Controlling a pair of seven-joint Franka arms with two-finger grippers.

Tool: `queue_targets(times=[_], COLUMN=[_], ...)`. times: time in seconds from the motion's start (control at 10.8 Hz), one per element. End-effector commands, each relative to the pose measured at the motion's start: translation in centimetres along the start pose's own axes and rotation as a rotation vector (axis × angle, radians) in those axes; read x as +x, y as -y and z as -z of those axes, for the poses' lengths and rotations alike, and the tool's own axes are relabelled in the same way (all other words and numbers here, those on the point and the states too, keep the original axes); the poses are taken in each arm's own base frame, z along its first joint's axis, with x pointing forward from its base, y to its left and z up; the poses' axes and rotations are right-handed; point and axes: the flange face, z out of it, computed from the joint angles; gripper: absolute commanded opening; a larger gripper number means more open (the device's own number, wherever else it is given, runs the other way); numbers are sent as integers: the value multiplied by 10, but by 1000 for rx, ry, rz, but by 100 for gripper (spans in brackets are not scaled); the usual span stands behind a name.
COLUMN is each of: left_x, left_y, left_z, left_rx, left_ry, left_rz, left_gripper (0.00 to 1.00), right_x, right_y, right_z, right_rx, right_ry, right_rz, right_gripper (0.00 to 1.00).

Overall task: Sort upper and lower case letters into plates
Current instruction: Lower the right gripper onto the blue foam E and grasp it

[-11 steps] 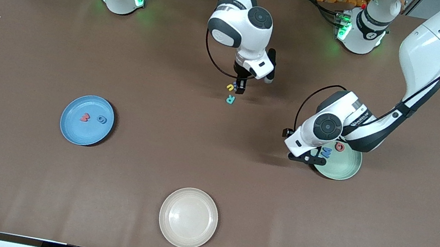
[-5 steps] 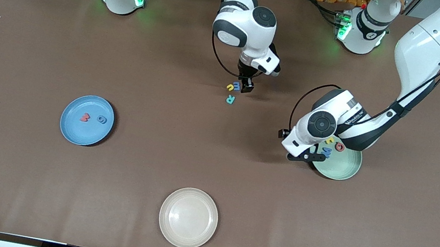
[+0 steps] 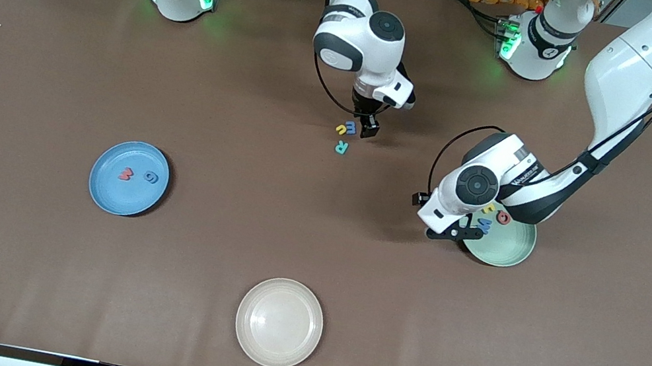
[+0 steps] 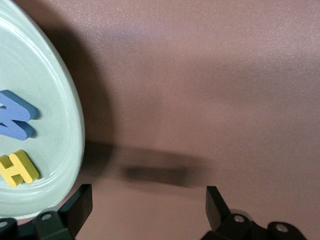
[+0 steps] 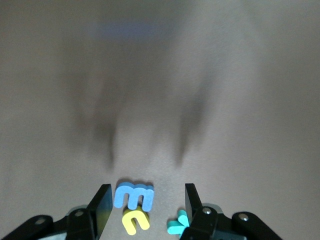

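Over the loose letters near the middle of the tabletop, your right tool [image 3: 366,128] has dropped lower and spread half-wide around the blue m [image 5: 133,196], gripping nothing yet. Your left tool [image 3: 454,234], wide and empty, still hovers at the edge of the mint plate [image 3: 509,249].

Cream-beige plate [image 3: 279,322] on brown table [image 3: 17,263], nearest front camera

I see a brown worktop [image 3: 17,263] carrying three plates: a blue plate [image 3: 104,192], a mint green plate [image 3: 511,253] toward the left arm's end, and a cream plate [image 3: 279,322] nearest the front camera. Lying loose on it mid-table, I note a blue letter [image 3: 350,127], a yellow letter [image 3: 341,129] and a teal letter [image 3: 341,147].
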Motion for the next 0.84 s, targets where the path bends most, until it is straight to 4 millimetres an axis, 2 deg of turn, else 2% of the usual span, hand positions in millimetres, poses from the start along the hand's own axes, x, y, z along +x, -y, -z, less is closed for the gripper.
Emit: queue_targets(times=[0.0, 0.19, 0.37, 0.74], left_x=[-1, -1, -1, 1], left_y=[-9, -9, -9, -9], left_z=[3, 3, 3, 5], left_rx=[-18, -18, -18, -21], left_ry=[10, 10, 11, 7], left_rz=[24, 24, 24, 24], left_gripper=[100, 100, 100, 100], right_x=[-9, -10, -15, -17], right_y=[0, 5, 0, 10], right_z=[-7, -11, -12, -24], right_rx=[6, 17, 26, 35], right_ry=[-2, 0, -28, -47], right_rz=[6, 2, -29, -36], right_gripper=[67, 67, 66, 66])
